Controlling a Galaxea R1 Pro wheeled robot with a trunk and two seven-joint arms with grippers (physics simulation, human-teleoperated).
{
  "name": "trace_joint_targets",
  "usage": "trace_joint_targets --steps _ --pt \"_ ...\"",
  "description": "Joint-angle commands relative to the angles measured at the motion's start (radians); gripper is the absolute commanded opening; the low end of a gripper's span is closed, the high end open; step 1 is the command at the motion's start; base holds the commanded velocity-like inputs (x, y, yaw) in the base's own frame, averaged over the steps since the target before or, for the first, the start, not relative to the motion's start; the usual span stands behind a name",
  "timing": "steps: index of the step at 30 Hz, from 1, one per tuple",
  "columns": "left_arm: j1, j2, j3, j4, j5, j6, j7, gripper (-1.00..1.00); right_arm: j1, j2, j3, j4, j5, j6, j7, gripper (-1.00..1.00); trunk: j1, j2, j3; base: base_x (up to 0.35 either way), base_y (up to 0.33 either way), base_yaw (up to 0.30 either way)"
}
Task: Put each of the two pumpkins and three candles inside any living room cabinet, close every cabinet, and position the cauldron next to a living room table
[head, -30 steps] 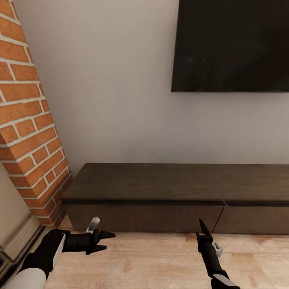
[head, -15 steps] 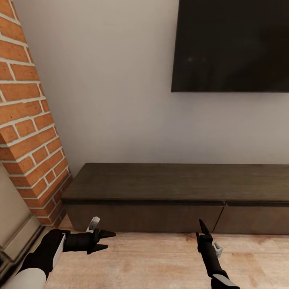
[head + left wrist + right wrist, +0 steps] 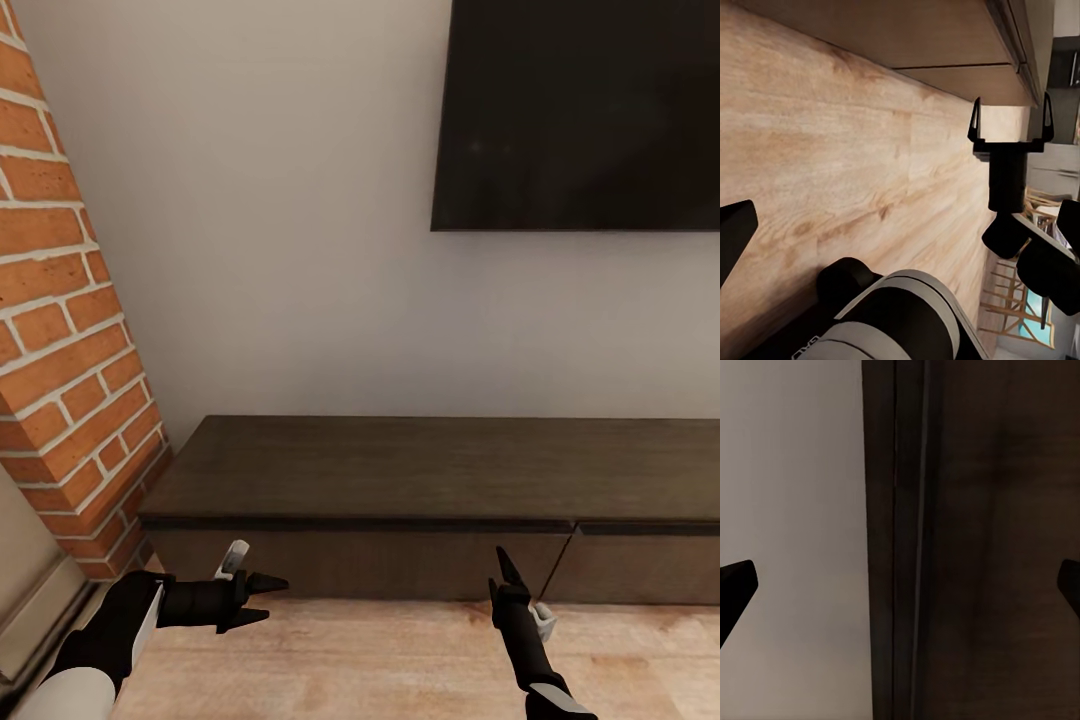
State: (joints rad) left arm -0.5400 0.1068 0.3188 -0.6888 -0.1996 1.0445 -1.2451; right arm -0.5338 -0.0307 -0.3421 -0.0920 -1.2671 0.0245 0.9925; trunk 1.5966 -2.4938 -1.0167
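Since half a second ago the whole head view has slid a little, so the camera has moved closer to the cabinet (image 3: pixel 430 470); neither arm has changed its pose against the robot. Nearest, the left gripper (image 3: pixel 262 597) hovers over the wooden floor (image 3: pixel 400 660) just short of the cabinet's front, its fingers spread apart and holding nothing. The right gripper (image 3: pixel 505 568) hangs before the cabinet's front too, near the seam between two front panels (image 3: pixel 562 555); in the left wrist view its two fingers stand wide apart and empty (image 3: pixel 1011 120).

The cabinet sits on the floor against the pale wall (image 3: pixel 300 250), its long axis running along that wall, its fronts facing the robot and looking shut. It is probably stiff, heavy wood that will not shift; no handle shows, so the best hold is likely a panel's top edge or the seam. Left of the cabinet rises a brick column (image 3: pixel 60 330); above it hangs a dark screen (image 3: pixel 580 110)
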Motion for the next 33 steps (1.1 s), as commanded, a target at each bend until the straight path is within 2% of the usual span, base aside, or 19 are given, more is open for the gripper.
trace_joint_targets --steps 1,5,14,24,33 --pt "0.000 0.000 0.000 0.000 0.000 0.000 0.000 1.00 0.000 0.000 0.000 0.000 0.000 0.000 0.000 1.00 0.000 0.000 0.000 0.014 0.000 0.000" --pt "0.000 0.000 0.001 0.000 0.000 0.000 0.000 1.00 0.000 0.000 0.000 0.000 0.000 0.000 0.000 1.00 0.000 0.000 0.000 0.007 0.000 0.000" --pt "0.000 0.001 0.002 0.000 0.000 0.000 -0.001 1.00 0.000 -0.001 0.000 0.000 0.000 0.000 0.000 1.00 0.007 -0.008 -0.034 0.000 0.000 0.000" --pt "0.000 0.001 0.002 0.000 0.000 -0.001 -0.001 1.00 0.000 -0.001 0.000 0.000 0.000 0.000 0.000 1.00 0.007 -0.008 -0.034 0.009 0.000 0.000" --pt "0.000 0.001 0.001 0.000 0.000 -0.001 -0.001 1.00 0.000 0.000 0.000 0.000 0.002 -0.002 -0.001 1.00 0.007 -0.008 -0.034 0.159 0.022 0.000"
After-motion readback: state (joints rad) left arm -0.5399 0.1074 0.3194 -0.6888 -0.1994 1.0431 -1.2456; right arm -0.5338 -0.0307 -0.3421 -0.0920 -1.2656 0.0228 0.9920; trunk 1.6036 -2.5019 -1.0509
